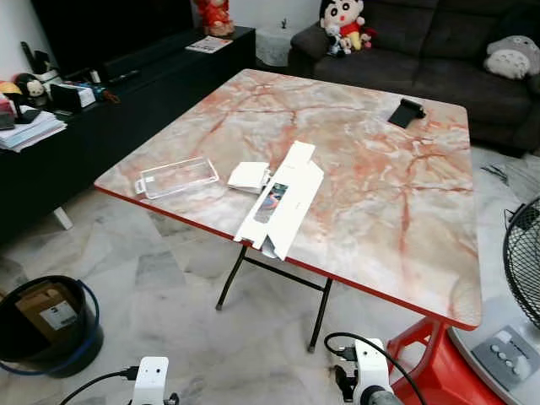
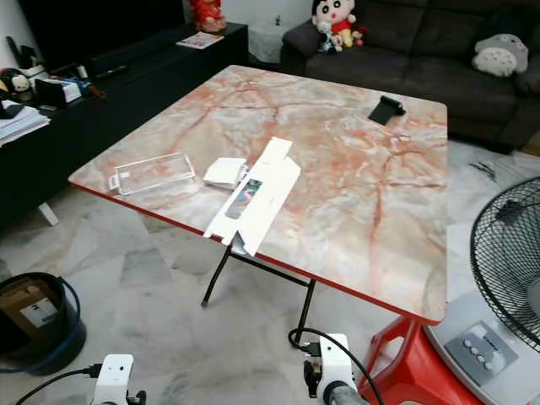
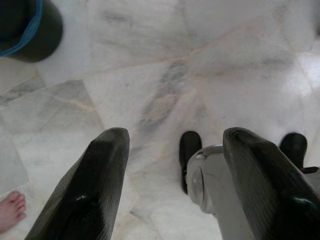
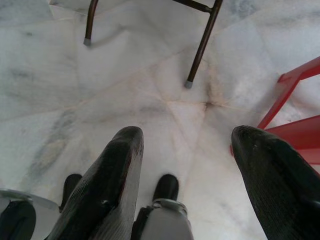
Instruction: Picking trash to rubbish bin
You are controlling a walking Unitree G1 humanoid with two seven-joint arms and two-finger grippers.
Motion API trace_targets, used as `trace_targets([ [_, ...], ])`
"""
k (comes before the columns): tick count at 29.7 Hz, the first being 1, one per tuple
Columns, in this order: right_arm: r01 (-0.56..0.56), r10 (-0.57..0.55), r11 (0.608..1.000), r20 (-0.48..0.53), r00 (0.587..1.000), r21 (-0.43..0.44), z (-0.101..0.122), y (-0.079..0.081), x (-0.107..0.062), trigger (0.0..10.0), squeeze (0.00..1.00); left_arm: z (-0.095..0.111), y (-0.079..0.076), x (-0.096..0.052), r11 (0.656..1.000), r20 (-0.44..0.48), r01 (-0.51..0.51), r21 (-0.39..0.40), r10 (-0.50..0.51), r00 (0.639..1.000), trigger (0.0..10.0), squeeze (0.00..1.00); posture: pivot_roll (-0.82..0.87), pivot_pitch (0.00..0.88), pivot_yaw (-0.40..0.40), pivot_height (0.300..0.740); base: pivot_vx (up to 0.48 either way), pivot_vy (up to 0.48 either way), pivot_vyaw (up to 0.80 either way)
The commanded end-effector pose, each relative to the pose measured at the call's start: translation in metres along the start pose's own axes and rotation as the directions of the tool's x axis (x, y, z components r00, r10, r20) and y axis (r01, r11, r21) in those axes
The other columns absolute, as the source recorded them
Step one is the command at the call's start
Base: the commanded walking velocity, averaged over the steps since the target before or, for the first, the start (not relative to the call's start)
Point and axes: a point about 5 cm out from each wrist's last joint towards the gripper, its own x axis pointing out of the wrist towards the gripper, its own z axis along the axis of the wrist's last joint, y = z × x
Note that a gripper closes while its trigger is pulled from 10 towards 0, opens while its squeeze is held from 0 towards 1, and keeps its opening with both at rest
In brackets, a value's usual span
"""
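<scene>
On the marble-patterned table [image 1: 380, 186] lie a long flattened white carton [image 1: 280, 201] overhanging the near edge, a small white box [image 1: 248, 175] beside it, and a clear plastic tray [image 1: 177, 177] near the left corner. A black rubbish bin [image 1: 46, 325] with a blue rim stands on the floor at the lower left, with cardboard inside. Both arms hang low, wrists at the bottom of the eye views. My left gripper [image 3: 175, 185] is open over the floor tiles. My right gripper [image 4: 192, 182] is open too, above the floor near the table legs [image 4: 202, 45].
A red plastic stool [image 1: 439, 363] and a standing fan [image 1: 519, 278] are at the right. A black phone stand [image 1: 406, 111] sits on the table's far side. A dark sofa [image 1: 422, 51] lies behind, a black TV cabinet [image 1: 101, 110] on the left. A person's bare foot [image 3: 11, 210] is on the tiles.
</scene>
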Motion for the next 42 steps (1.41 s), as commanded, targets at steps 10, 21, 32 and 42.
trace_targets([
  [10,0.001,-0.001,1.000,0.000,1.000,0.012,-0.0007,0.0003,-0.0001,10.0,0.00,0.0001,0.0034,0.0001,1.000,-0.005,-0.012,-0.011,0.012,1.000,10.0,0.00,0.03,0.012,-0.032,0.740,0.000,0.341,-0.40],
  [21,0.001,-0.001,1.000,0.004,1.000,0.017,0.0005,0.0003,0.0001,10.0,0.00,-0.0002,0.0037,0.0000,1.000,-0.006,-0.012,-0.013,0.012,1.000,10.0,0.00,0.03,0.011,-0.031,0.740,0.000,0.336,0.00],
  [32,0.003,-0.003,1.000,0.002,1.000,0.012,0.0002,-0.0005,0.0000,10.0,0.00,0.0004,0.0033,0.0001,1.000,-0.003,-0.014,-0.013,0.014,1.000,10.0,0.00,0.03,0.011,-0.032,0.740,0.000,0.310,-0.33],
  [42,0.002,-0.002,1.000,0.004,1.000,0.011,0.0005,0.0001,0.0001,10.0,0.00,0.0058,0.0033,0.0006,1.000,0.027,-0.005,-0.009,0.005,1.000,10.0,0.00,0.03,0.000,-0.027,0.740,0.000,0.000,0.00],
])
